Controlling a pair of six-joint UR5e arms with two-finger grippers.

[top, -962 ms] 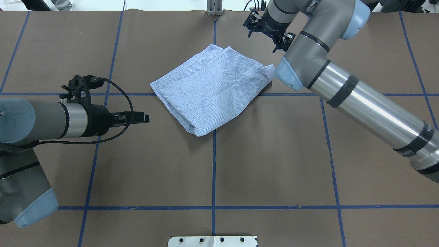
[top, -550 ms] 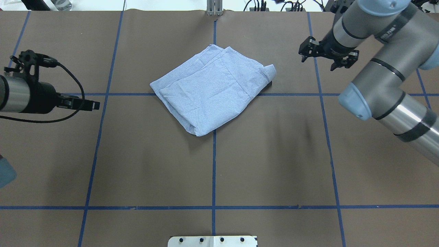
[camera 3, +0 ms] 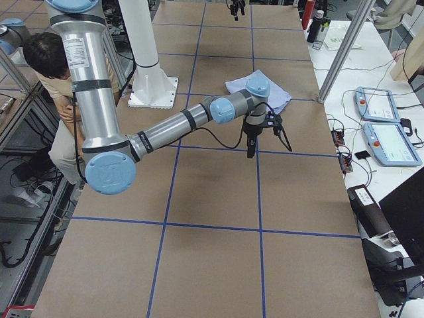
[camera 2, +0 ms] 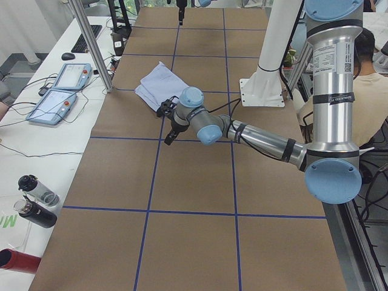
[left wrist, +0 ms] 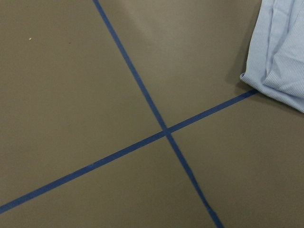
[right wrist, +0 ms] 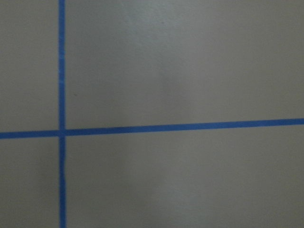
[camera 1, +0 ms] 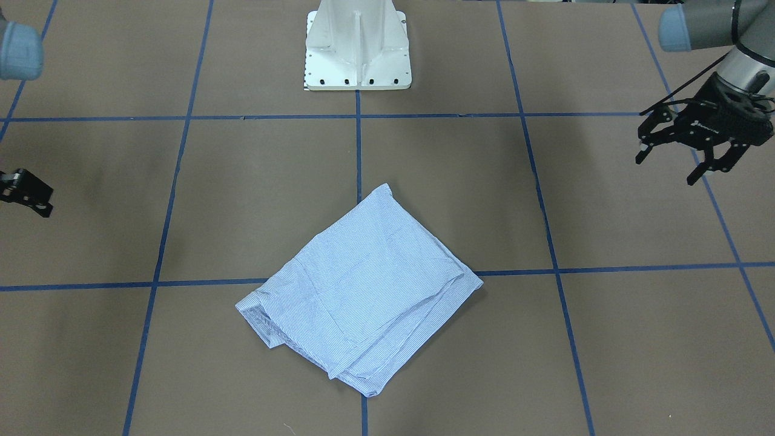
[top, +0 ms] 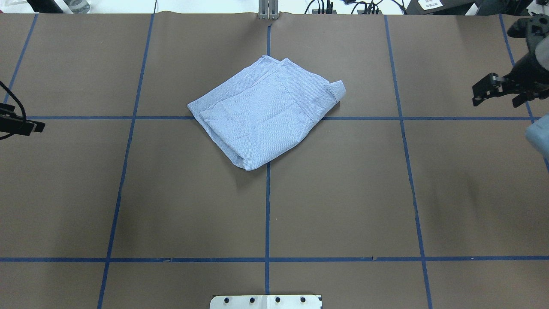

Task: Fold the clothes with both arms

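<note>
The light-blue striped shirt lies folded in a compact, roughly square bundle at the middle of the brown table; it also shows in the front view and at the top right corner of the left wrist view. My left gripper is open and empty, far out to the shirt's left, at the overhead view's left edge. My right gripper is open and empty, far out to the shirt's right, and is cut off at the front view's edge. Neither gripper touches the shirt.
The table is covered in brown paper with a grid of blue tape lines. The white pedestal base stands at the robot's side of the table. A metal post stands at the far edge. A side bench holds tablets and bottles.
Both arms have swung outward from beside the shirt to the table's sides, the left going left and the right going right. The shirt has not moved.
</note>
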